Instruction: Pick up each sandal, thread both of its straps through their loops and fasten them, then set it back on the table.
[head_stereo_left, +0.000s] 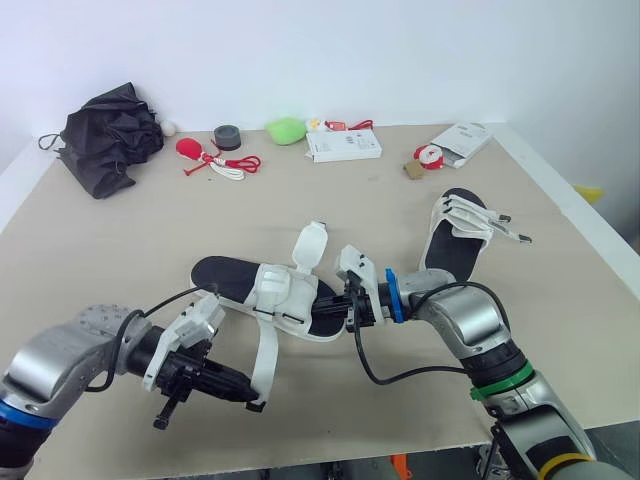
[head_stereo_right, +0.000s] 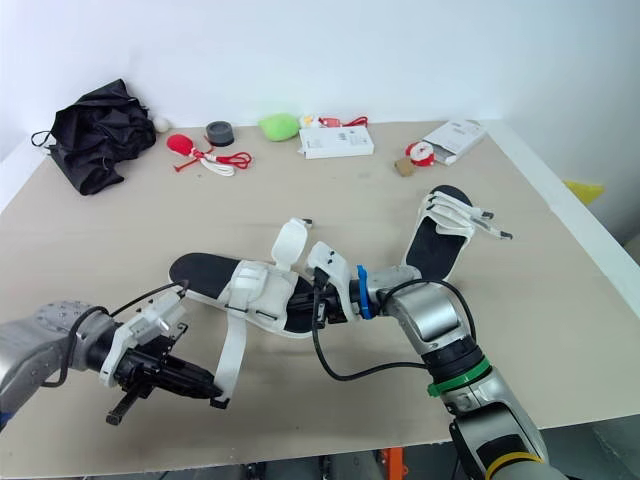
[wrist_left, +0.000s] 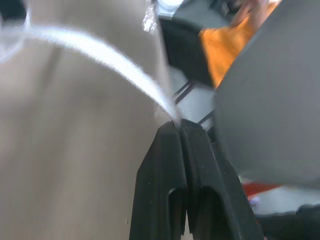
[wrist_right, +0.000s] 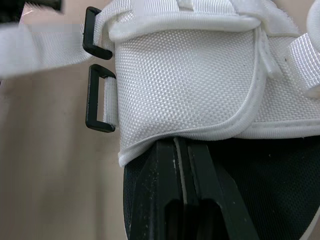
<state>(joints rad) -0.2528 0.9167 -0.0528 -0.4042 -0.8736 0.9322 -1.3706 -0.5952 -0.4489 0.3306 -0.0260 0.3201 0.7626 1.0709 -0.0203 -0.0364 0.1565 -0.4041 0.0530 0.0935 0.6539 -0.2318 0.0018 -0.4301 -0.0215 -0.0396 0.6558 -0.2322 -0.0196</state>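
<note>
Sandal strap (head_stereo_left: 266, 360) between closed left jaws

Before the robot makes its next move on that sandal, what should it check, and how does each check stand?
1. Right gripper clamped on the near sandal: ok.
2. Left gripper pinching the white strap at its end: ok.
3. Strap passed through the upper black loop: looks ok.
4. Lower black loop threaded: not ok, nothing passes through it.
5. Strap fastened down: not ok, its end is held away from the sandal.
6. Far sandal fastened: cannot tell.
</note>
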